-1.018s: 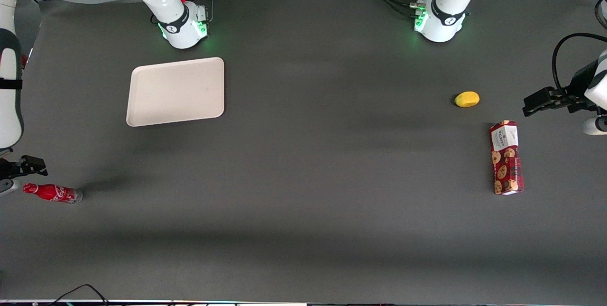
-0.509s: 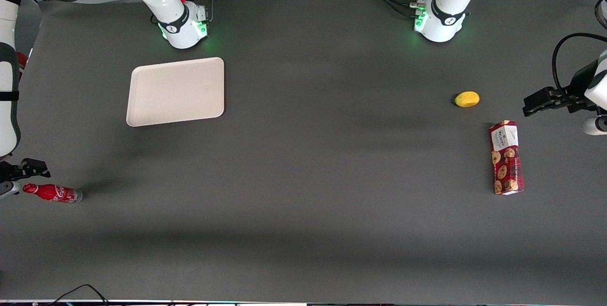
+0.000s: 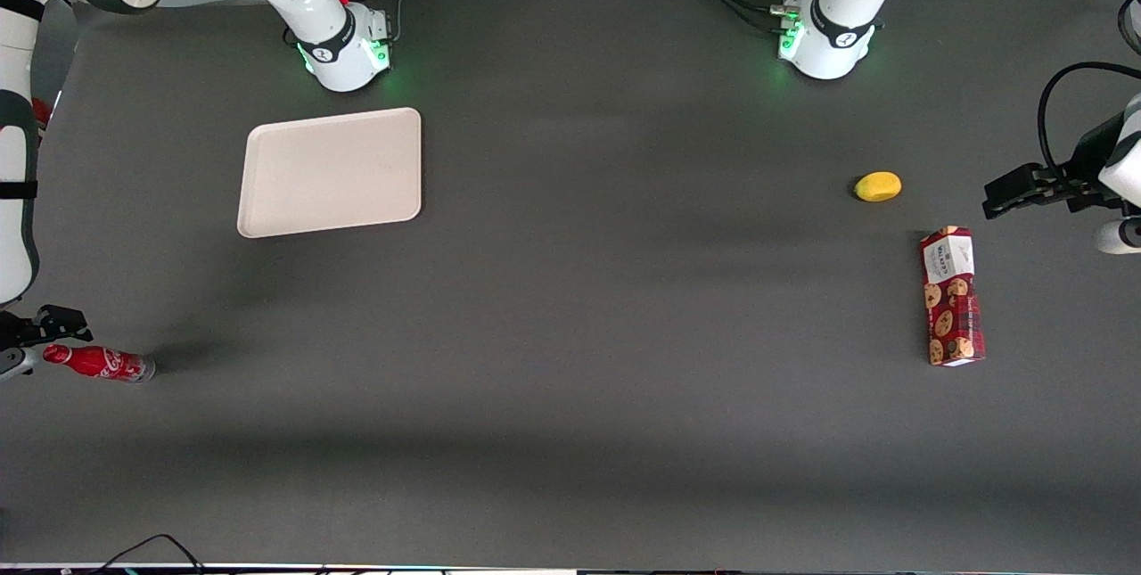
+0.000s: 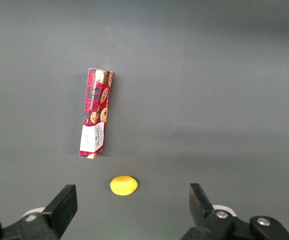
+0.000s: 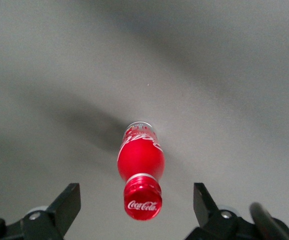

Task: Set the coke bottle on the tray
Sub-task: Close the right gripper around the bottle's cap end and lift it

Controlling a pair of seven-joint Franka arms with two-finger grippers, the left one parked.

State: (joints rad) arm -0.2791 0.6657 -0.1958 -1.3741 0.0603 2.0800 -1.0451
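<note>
The coke bottle (image 3: pixel 100 363), small, red, with white script, a red cap and a silvery base, appears to stand upright at the working arm's end of the table. My right gripper (image 3: pixel 40 341) hangs just above its cap. In the right wrist view I look down on the bottle (image 5: pixel 140 157). There the gripper (image 5: pixel 137 200) is open, with one black finger on each side of the cap and clear of it. The beige tray (image 3: pixel 330 171) lies flat, farther from the front camera than the bottle, near the working arm's base.
A red cookie box (image 3: pixel 952 296) and a small yellow fruit (image 3: pixel 878 186) lie toward the parked arm's end of the table. Both also show in the left wrist view, the box (image 4: pixel 95 114) and the fruit (image 4: pixel 123 185). The bottle is close to the table's end edge.
My right gripper has moved slightly down and closer to the bottle's cap. The bottle, tray and other objects have not moved.
</note>
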